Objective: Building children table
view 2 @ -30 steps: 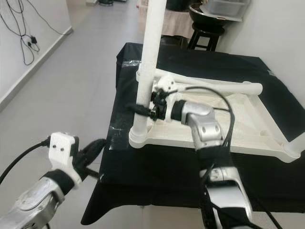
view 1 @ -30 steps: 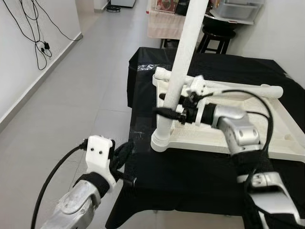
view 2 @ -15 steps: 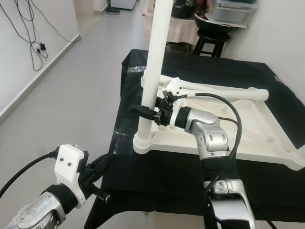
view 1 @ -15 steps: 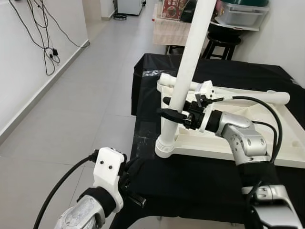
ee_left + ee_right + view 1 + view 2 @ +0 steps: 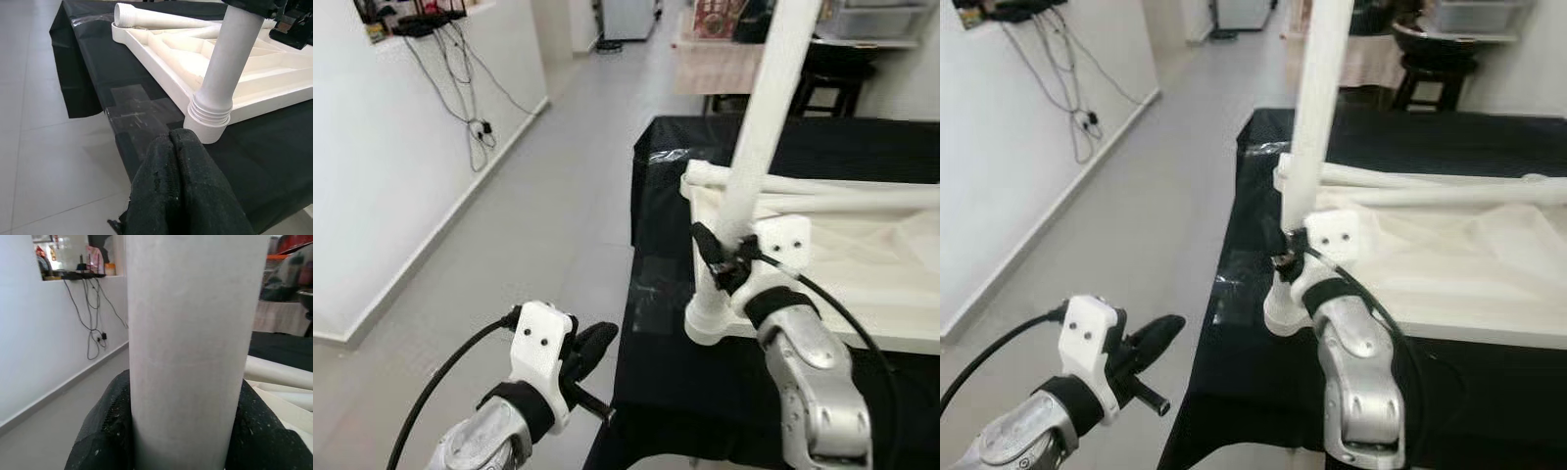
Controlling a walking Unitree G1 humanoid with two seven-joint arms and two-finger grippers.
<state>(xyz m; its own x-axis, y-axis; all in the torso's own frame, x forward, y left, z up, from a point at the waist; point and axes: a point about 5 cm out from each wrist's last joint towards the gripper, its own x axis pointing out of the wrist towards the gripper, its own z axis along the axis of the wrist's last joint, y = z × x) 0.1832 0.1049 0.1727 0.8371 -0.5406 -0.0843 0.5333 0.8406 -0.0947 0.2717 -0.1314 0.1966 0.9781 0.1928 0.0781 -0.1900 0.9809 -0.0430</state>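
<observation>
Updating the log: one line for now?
right gripper: shut on upright leg | left gripper: shut, idle off table edge | tabletop: upside down

- The upright table leg (image 5: 759,137) was seen in plain white, as was the upturned tabletop (image 5: 862,264) it was joined to.
- A second leg (image 5: 161,19) lying along the far edge was also white.
- The table cover (image 5: 1263,382) beneath was black, with a glossy taped patch near the left corner.
- The right gripper (image 5: 720,259) had black fingers behind a white mount, on a silver arm.
- The left gripper (image 5: 592,343) was coloured the same, black on white.
- The floor (image 5: 558,225) was tiled pale grey.
- The left wall (image 5: 401,147) was white, crossed by black cables (image 5: 470,108).
</observation>
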